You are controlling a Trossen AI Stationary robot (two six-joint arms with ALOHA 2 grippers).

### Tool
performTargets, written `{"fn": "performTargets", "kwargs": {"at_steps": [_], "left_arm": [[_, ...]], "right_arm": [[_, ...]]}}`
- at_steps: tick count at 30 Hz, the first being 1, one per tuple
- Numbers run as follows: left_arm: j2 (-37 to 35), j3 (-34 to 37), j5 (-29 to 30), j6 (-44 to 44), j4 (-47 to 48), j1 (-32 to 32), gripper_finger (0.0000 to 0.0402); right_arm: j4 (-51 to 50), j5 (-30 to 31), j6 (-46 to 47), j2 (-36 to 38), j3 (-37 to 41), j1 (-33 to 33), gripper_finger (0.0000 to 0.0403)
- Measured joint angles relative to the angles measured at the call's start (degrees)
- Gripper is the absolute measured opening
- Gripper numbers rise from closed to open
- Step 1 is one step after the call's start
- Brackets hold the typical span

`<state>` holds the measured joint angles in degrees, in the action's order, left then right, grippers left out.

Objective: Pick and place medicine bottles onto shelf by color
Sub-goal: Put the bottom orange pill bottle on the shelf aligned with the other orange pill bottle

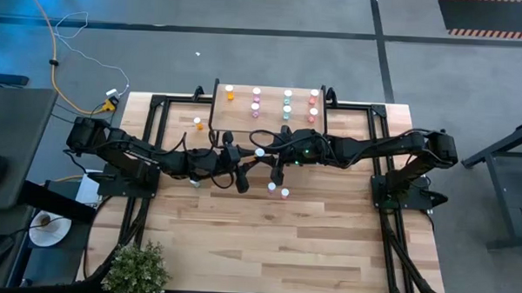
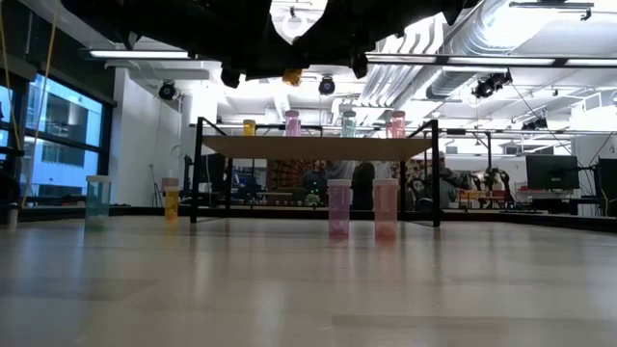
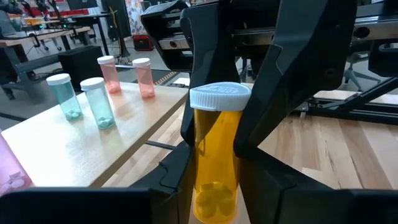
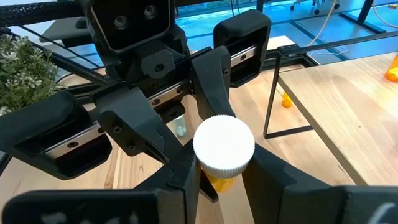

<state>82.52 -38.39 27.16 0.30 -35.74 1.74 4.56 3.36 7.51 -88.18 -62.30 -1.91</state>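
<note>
— Where is the orange bottle [image 3: 214, 155]?

— In the air between my two claws, above the table [image 1: 327, 244], just in front of the shelf [image 1: 271, 121].

— Which claw has it?

— Both. My left claw [image 3: 214, 186] is partly closed, its fingers pressed on the bottle's lower body. My right claw [image 4: 221, 180] is closed about as far, clamped just under the white cap.

— Upright?

— Seen from my left wrist, yes, cap up.
</note>
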Motion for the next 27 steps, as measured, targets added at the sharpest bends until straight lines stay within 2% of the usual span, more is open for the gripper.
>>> {"fn": "performTargets", "kwargs": {"at_steps": [13,27], "left_arm": [[-0.04,0.0,-0.06,0.46,-0.4,-0.02,0.0097],[-0.13,0.0,5.77,0.97,-0.29,0.0,0.0097]], "right_arm": [[-0.56,2.27,1.48,0.68,0.0,0.02,0.0171],[-5.5,2.41,1.5,3.56,0.04,0.02,0.0179]]}}
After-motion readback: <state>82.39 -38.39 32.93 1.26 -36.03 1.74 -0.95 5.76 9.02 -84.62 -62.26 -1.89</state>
